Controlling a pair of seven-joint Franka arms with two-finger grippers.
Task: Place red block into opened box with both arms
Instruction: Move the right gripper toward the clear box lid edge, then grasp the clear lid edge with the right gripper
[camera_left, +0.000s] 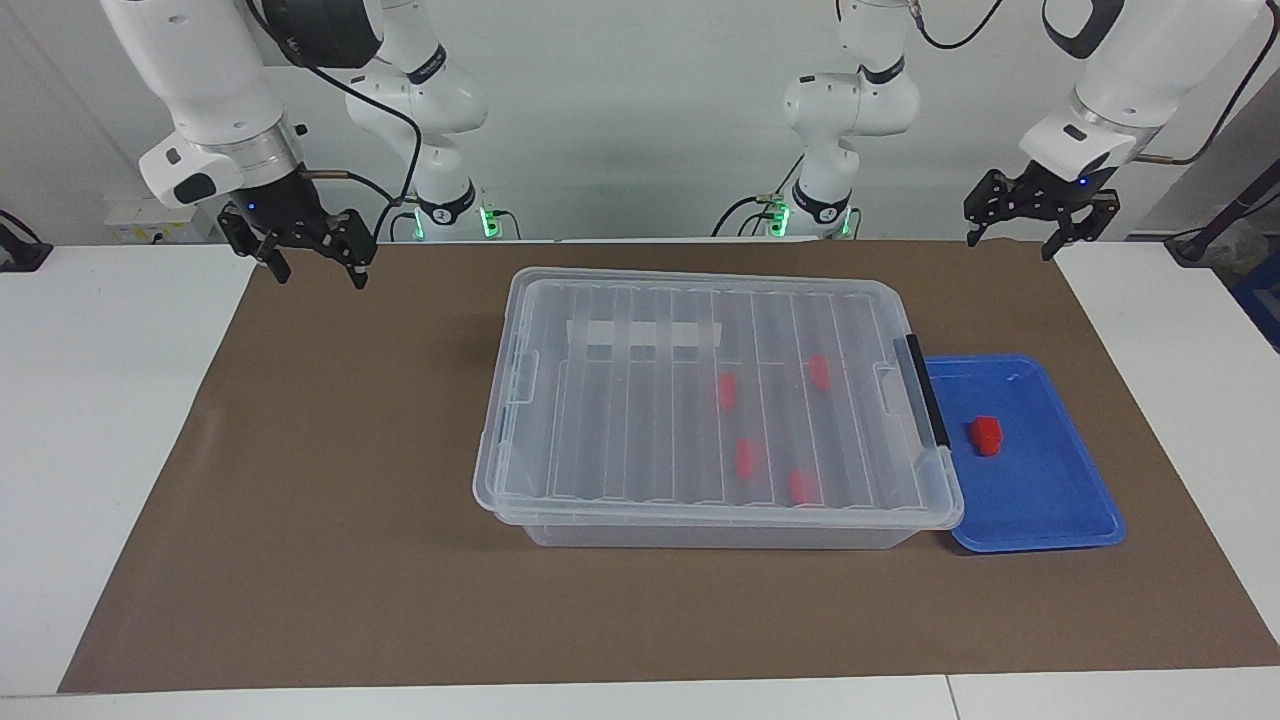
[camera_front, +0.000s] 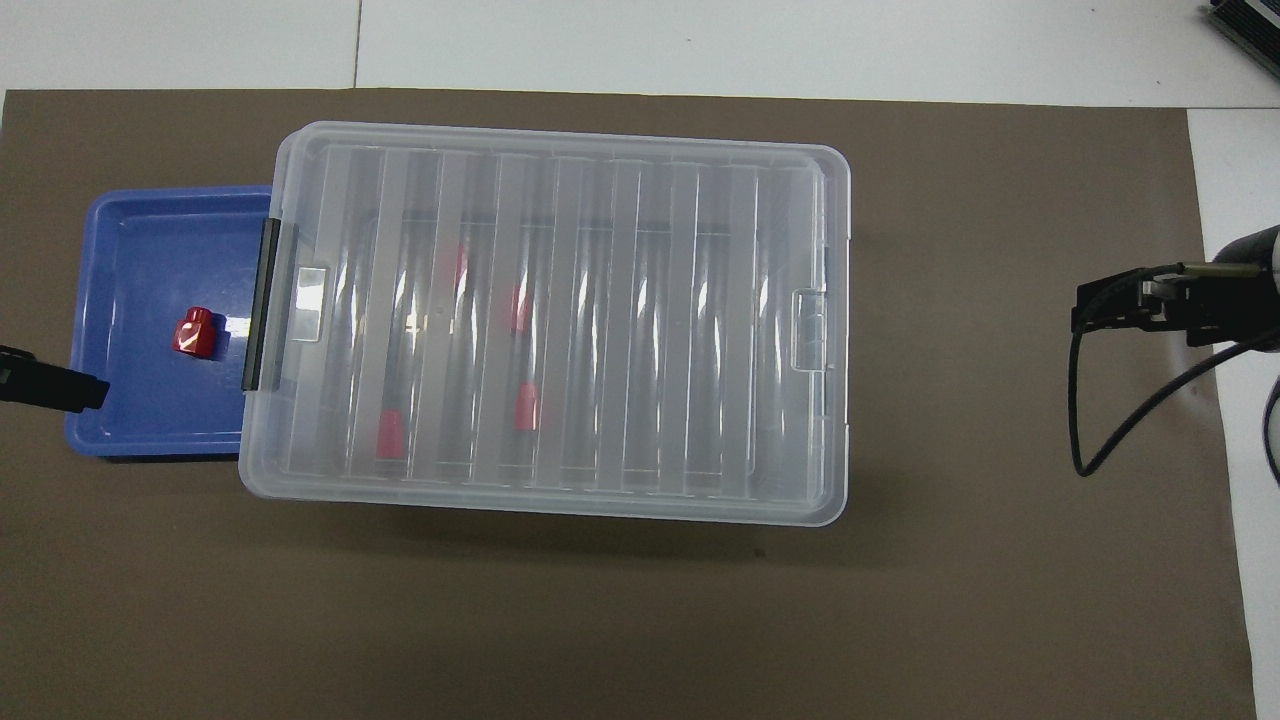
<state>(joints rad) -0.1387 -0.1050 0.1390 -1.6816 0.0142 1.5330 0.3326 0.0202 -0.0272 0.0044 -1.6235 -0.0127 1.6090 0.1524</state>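
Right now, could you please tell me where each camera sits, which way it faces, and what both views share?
Facing view: high across the table, facing the robots; shows both white arms, open left gripper and open right gripper raised.
Overhead view: high above the robots' end, looking steeply down; only left gripper and right gripper show.
Shared: lidded clear plastic box, small red block in shallow blue tray.

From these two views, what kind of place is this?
Likely a robotics lab bench: two arms mounted at a white table, a brown mat as workspace, a staged clear box and blue tray.
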